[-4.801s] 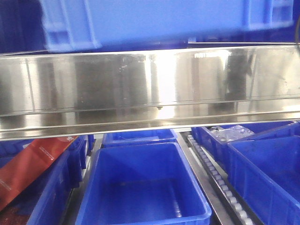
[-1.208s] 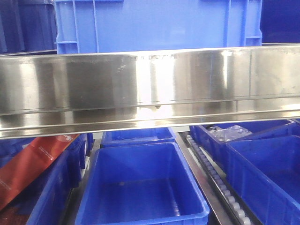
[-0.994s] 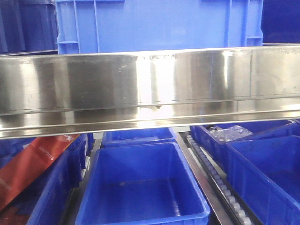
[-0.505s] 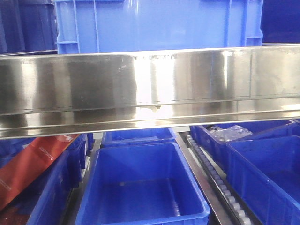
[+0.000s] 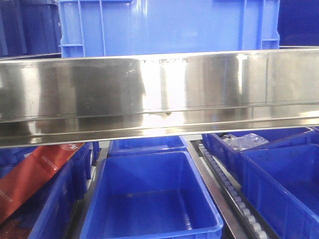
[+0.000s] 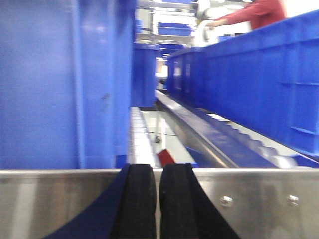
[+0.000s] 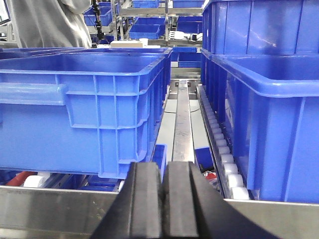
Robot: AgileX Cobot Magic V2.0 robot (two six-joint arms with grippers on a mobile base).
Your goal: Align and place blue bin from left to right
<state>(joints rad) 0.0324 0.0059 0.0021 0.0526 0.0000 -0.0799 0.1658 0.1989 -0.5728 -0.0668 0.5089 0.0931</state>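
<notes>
The blue bin (image 5: 169,27), sky-blue with raised ribs and a thick rim, stands on the upper level just behind the steel rail (image 5: 159,94). In the left wrist view its wall (image 6: 60,84) fills the left side, close beyond the rail. In the right wrist view the blue bin (image 7: 84,109) sits left of centre, its corner just beyond the fingers. My left gripper (image 6: 157,199) is shut with nothing held, in front of the rail and right of the bin's corner. My right gripper (image 7: 163,199) is shut and empty too. Neither gripper shows in the front view.
Darker blue bins (image 5: 149,199) sit on the lower level, with a red package (image 5: 30,174) at left. A roller track (image 7: 224,154) runs along stacked bins (image 7: 269,114) at right. More bins (image 6: 259,89) line the left wrist view's right side. A person (image 7: 45,22) stands behind.
About five seconds ago the blue bin was blurred, tilted and reached further to both sides. It now stands square behind the rail. Over the last second nothing has moved.
</notes>
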